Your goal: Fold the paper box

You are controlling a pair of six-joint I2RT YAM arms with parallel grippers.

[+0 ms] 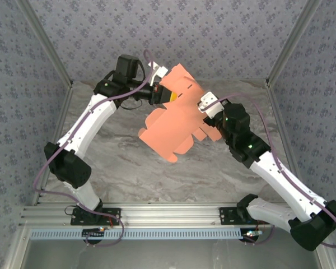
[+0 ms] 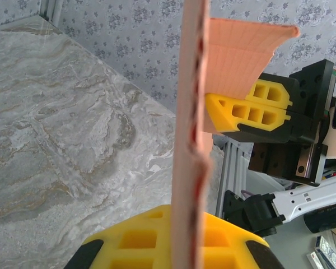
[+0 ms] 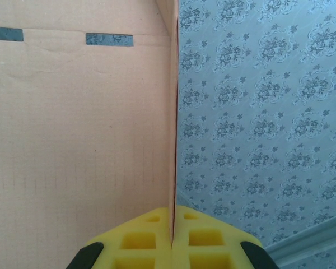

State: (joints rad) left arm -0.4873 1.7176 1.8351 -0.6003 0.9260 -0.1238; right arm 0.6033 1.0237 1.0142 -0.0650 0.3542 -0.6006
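Note:
The paper box [image 1: 173,126] is a salmon-orange die-cut sheet with tabs and slots, held up in the air above the table's far middle. My left gripper [image 1: 166,95] is shut on its upper left edge. In the left wrist view the sheet [image 2: 189,112] runs edge-on up from between the yellow fingers [image 2: 129,241]. My right gripper [image 1: 205,106] is shut on the sheet's right side. Its yellow fingers [image 2: 249,109] pinch a bent flap. In the right wrist view a flat panel [image 3: 78,140] with two dark slots stands left of the pinched edge, with the gripper [image 3: 172,224] closed on it.
A marbled grey tabletop [image 1: 129,162] lies under the sheet. Patterned wallpaper walls [image 1: 213,33] close in the back and sides, with metal corner posts [image 1: 45,45]. An aluminium rail [image 1: 168,216] carrying both arm bases runs along the near edge.

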